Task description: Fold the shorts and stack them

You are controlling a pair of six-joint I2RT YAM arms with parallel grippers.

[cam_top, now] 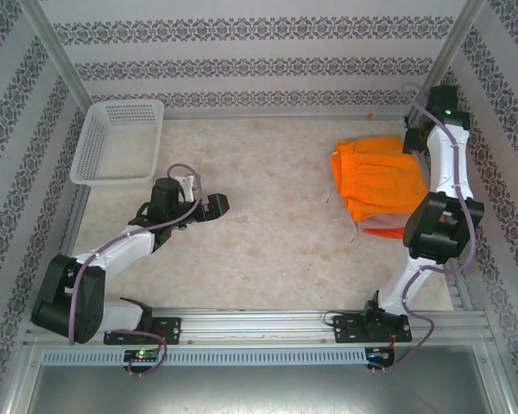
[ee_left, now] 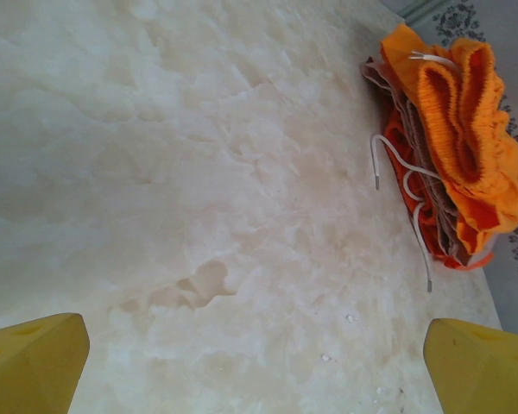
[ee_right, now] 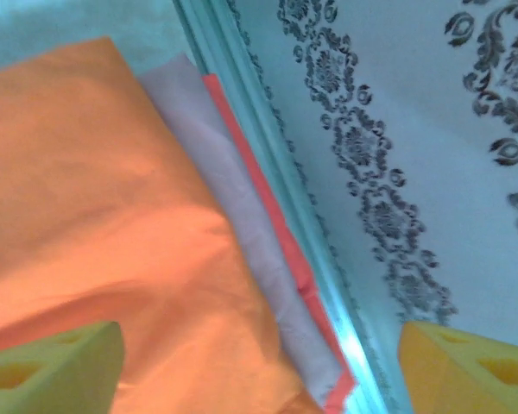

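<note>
The shorts lie in a folded stack (cam_top: 380,183) at the table's right side. The yellow-orange pair (ee_right: 95,216) is on top, with a pink layer (ee_right: 242,224) and a red-orange edge (ee_right: 281,237) showing beneath it. My right gripper (ee_right: 259,366) is open high above the stack's edge by the wall rail, and nothing is between its fingers. My left gripper (cam_top: 219,205) is open over bare table at centre left, well apart from the stack (ee_left: 457,147). The gathered waists and white drawstrings (ee_left: 406,172) face it.
A white mesh basket (cam_top: 121,138) stands at the back left corner. Patterned walls and a metal rail (ee_right: 268,155) run close along the stack's right side. Bare table (cam_top: 268,216) lies between the left gripper and the stack.
</note>
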